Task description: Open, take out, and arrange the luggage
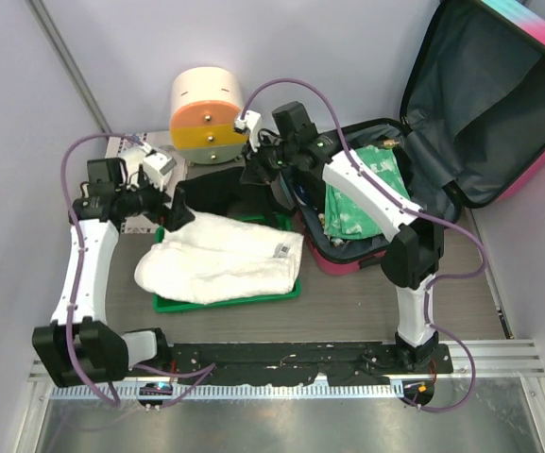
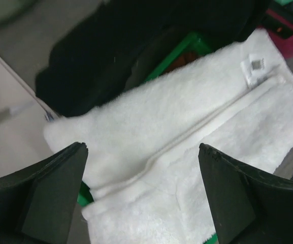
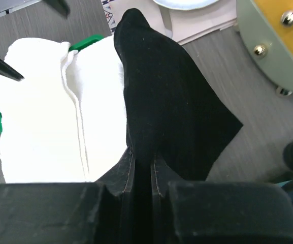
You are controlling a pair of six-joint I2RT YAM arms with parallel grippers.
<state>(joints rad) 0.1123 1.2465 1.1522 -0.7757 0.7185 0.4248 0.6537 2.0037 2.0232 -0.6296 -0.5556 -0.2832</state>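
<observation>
1. The luggage (image 1: 470, 104) stands open at the far right of the table. Its lid leans back against the wall and the grey lining shows.
2. A green packet (image 1: 366, 198) lies in the lower shell, along with other items too hidden by the right arm to name.
3. A white towel (image 1: 220, 260) lies folded on a green tray (image 1: 225, 302) in the middle of the table, just left of the luggage.
4. The left gripper (image 2: 142, 150) hovers over the towel's left end. Its jaws are spread wide and hold nothing.
5. The right gripper (image 3: 141, 173) has its jaws pinched tight on a black cloth (image 3: 161, 101). The cloth drapes over the towel's far edge, near a round drawer box (image 1: 206, 118).
6. Progress, as a judgement: opening is done and unpacking looks roughly halfway. The towel is placed and the cloth is out but not yet set down. The packet and whatever lies beside it remain to be taken out and arranged.
</observation>
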